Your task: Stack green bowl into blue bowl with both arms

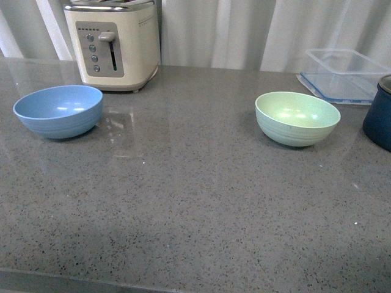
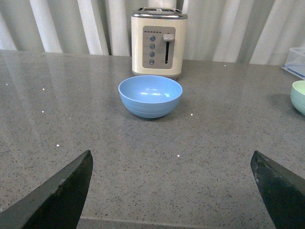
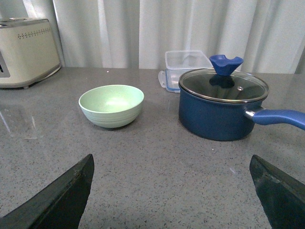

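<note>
Grey speckled stone makes up the counter (image 1: 195, 213), and both task bowls stand upright on it, well apart. The blue bowl (image 1: 58, 111) sits at the left, just in front of a cream toaster (image 1: 113, 43). The green bowl (image 1: 297, 118) sits at the right, near a dark navy pot (image 1: 380, 119) and in front of a clear plastic container (image 1: 342, 76). Each bowl shows only its own bare inner wall with pale glints of light. The clear container has a blue-tinted rim, and the counter and the white curtain (image 1: 214, 30) show through its walls. In the right wrist view the pot wears a glass lid (image 3: 223, 85) with a blue knob (image 3: 226, 63), and its blue handle (image 3: 281, 117) points away from the green bowl. What lies under the glass cannot be told. The toaster's grey panel carries a column of round buttons, a slider lever and a row of small marks above them, too small to read. No brand name is legible on anything. The left gripper (image 2: 170, 153) hangs over bare counter short of the blue bowl, its two dark fingers (image 2: 62, 195) spread wide with nothing between them. The right gripper (image 3: 171, 157) hangs likewise short of the green bowl, fingers (image 3: 276, 191) wide apart, touching nothing.
</note>
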Controlling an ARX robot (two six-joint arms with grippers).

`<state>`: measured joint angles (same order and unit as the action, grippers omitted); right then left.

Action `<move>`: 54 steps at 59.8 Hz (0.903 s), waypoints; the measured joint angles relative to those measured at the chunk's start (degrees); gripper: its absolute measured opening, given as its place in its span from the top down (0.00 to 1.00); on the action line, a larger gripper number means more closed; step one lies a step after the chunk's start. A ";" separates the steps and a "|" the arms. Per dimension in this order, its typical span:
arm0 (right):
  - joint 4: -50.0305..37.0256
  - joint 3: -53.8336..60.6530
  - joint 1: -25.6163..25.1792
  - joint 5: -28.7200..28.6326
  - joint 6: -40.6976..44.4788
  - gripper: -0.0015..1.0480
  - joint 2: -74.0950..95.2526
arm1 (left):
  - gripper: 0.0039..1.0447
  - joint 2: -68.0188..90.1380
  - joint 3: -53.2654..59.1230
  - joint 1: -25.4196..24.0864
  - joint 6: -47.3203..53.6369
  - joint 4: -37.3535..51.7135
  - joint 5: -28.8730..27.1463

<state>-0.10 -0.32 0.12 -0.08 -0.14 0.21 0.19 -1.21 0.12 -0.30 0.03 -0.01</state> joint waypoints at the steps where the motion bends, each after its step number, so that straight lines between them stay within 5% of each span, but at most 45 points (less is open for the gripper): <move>1: 0.00 0.00 0.00 0.00 0.00 0.10 0.00 | 0.06 0.00 0.00 0.00 0.00 0.00 0.00; 21: 0.00 0.00 0.00 0.00 0.00 0.10 0.00 | 0.06 0.04 -0.04 0.02 0.02 -0.04 -0.33; 23: 0.00 0.00 0.00 0.00 0.00 0.10 0.00 | 0.06 1.53 -0.74 1.53 0.24 -3.13 -6.05; 28: 0.00 0.00 0.00 0.02 0.00 0.10 0.00 | 0.06 6.38 -1.97 2.14 -0.59 -4.50 -10.38; 54: 0.00 0.00 0.00 0.02 0.00 0.10 0.00 | 0.06 32.11 -19.87 1.20 -5.86 2.75 -7.04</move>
<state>-0.10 -0.32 0.12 -0.05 -0.14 0.21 32.29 -21.08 1.32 -6.15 2.79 -7.05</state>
